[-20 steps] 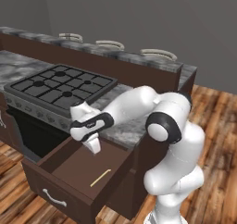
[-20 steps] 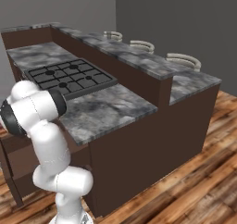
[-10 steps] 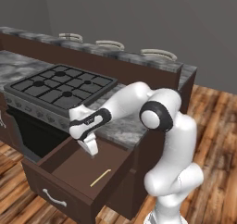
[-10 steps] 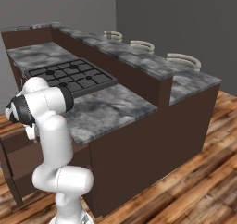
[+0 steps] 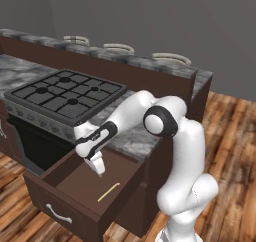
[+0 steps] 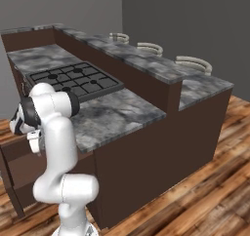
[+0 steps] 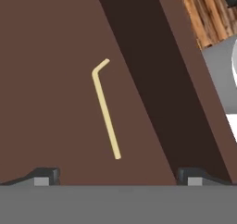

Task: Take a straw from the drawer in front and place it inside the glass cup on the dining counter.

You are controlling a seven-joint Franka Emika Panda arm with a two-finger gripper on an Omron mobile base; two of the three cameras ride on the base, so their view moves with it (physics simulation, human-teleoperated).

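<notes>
The drawer is pulled wide open under the stove worktop, with its curved pale handle seen on the front panel; the straw is lying flat on the drawer floor, toward the right side, nothing else touching it. The gripper is hung over the open drawer, pointed down, a bit left and far of the straw and clearly apart from it; from the right base camera it's mostly tucked behind the arm, just above the drawer.

In the hand camera the straw is seen whole, bent end at the top, lying beyond the two fingertips without being touched by either; the tips are spread wide, nothing pinched between them.

The black gas stove is sat on the worktop right behind the drawer; the dining counter is run along the far side, higher up, with three pale stool backs poking up behind it. The glass cup can't be made out anywhere on it.
</notes>
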